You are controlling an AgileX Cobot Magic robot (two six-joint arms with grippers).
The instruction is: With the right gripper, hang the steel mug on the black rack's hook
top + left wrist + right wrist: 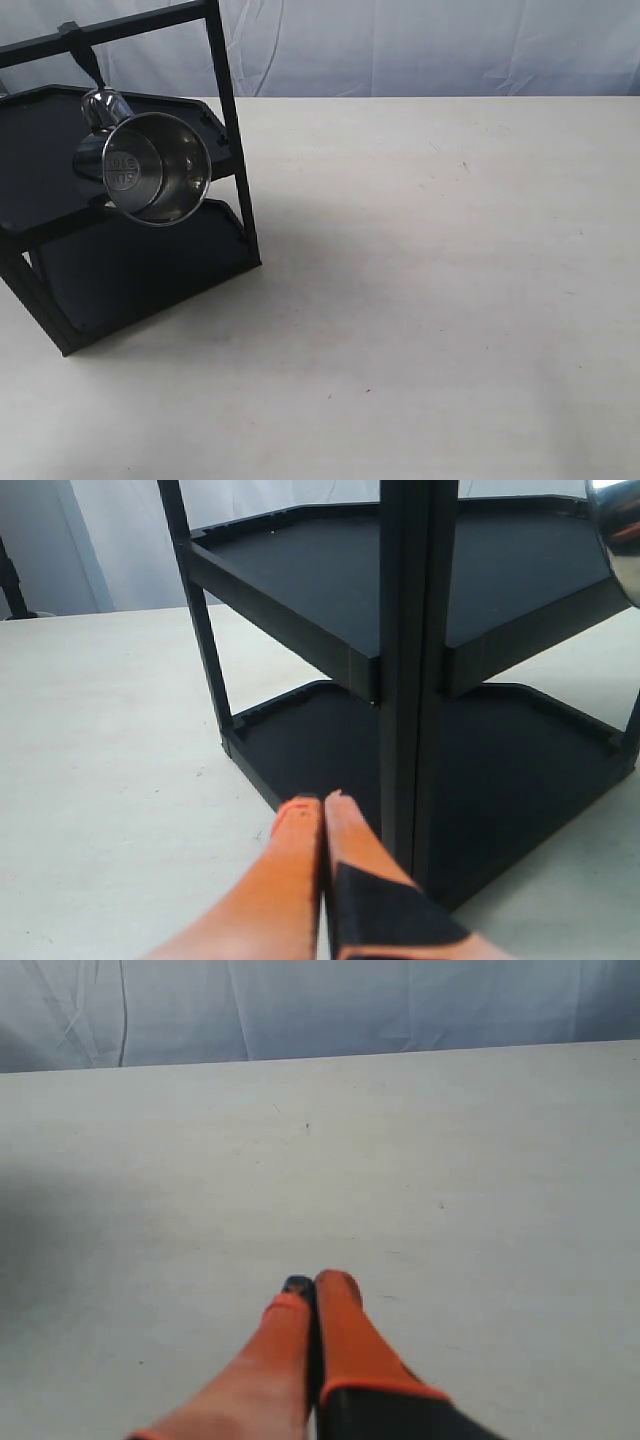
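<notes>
The steel mug hangs by its looped handle from the hook on the top crossbar of the black rack, its open mouth turned toward the exterior camera and the round stamp showing inside on its base. A sliver of the mug also shows in the left wrist view. Neither arm appears in the exterior view. My right gripper is shut with nothing between its orange fingers, over bare table. My left gripper is shut and empty, close to a rack leg.
The rack's two hexagonal trays stand at the table's left. A pale cloth backdrop runs behind the white table.
</notes>
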